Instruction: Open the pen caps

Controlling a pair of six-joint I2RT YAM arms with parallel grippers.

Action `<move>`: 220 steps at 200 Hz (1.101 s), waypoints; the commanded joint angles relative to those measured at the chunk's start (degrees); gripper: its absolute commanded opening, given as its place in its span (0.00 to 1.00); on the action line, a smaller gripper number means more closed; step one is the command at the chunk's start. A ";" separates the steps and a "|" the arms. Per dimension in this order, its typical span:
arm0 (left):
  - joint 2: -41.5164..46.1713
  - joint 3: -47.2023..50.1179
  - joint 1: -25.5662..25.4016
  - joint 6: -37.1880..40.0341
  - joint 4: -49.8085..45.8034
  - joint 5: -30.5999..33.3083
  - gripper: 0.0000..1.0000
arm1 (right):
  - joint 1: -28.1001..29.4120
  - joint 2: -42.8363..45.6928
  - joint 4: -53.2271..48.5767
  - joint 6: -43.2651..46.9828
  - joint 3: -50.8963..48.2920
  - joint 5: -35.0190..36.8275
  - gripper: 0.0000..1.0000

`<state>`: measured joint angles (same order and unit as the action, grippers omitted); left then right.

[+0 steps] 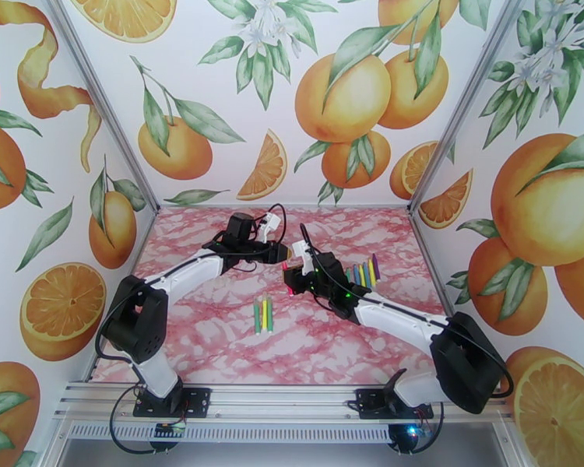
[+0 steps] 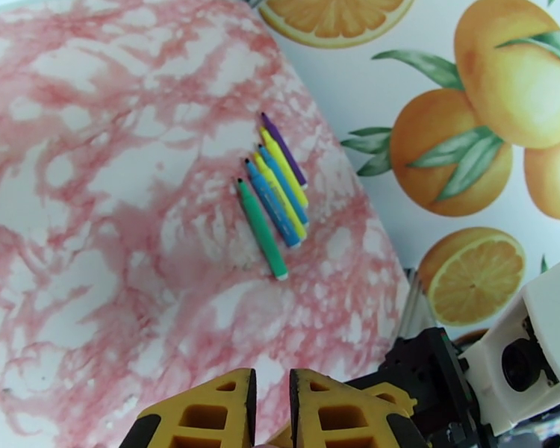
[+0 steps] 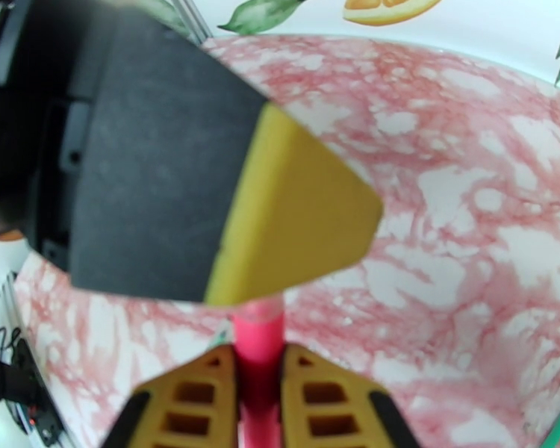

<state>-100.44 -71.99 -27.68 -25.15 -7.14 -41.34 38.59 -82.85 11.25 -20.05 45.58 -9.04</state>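
Left arm: from its base at the near left edge it reaches up and right to the middle of the pink marble table [image 1: 206, 336], with the elbow raised.
Left gripper [image 1: 283, 253]: its tip meets the right gripper [image 1: 296, 272] in the top view. In the left wrist view the left gripper [image 2: 270, 382] shows its two yellow fingers with only a thin slit between them.
Loose pens [image 1: 262, 314]: a small group lies flat on the table, just in front of both grippers.
Red pen [image 3: 259, 337]: the right wrist view shows it pinched between the right gripper [image 3: 259, 367] fingers and standing out forward. Its far end goes behind the yellow left finger [image 3: 295, 218].
Pen cap of the red pen: covered by that finger, so I cannot tell if the left fingers grip it.
Right arm: it comes from the near right edge, low and stretched toward the centre.
Row of pens [image 1: 362, 272]: it lies just right of the right gripper. The left wrist view shows this row [image 2: 276, 196] more clearly as green, blue, yellow and purple pens side by side, touching.
Their tips: clear enough to tell apart from the barrels.
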 commanded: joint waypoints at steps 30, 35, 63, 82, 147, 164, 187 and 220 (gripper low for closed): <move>-0.44 -1.93 -0.18 0.44 -0.07 -0.09 0.06 | -0.06 0.70 2.50 0.30 -0.91 1.67 0.39; -0.33 -1.85 -0.17 0.49 -0.01 0.04 0.05 | -0.09 0.75 2.55 0.28 -1.06 1.50 0.40; 0.24 -2.03 -0.18 0.58 -0.38 1.02 0.03 | -0.01 0.42 2.73 0.10 -1.81 0.56 0.45; 0.42 -2.12 -0.09 0.26 -0.78 1.95 0.02 | -0.05 0.04 2.72 0.10 -2.06 -0.33 0.46; 0.91 -2.11 -0.09 -1.23 -0.07 1.90 0.01 | -0.07 -2.21 3.95 -0.51 -2.36 -2.83 0.45; 1.19 -1.88 0.00 -1.62 0.41 1.81 0.01 | -0.03 -2.69 4.22 -0.62 -2.27 -3.08 0.44; 1.48 -1.71 0.00 -2.39 1.16 1.63 0.01 | 0.02 -3.19 4.53 -0.69 -2.17 -4.11 0.41; 1.30 -1.76 0.24 -3.05 1.69 1.62 0.01 | 0.06 -3.24 4.60 -0.60 -2.25 -4.41 0.25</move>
<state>-100.47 -72.20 -27.77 -27.20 -7.46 -39.16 38.61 -85.67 13.74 -20.47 43.70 -12.05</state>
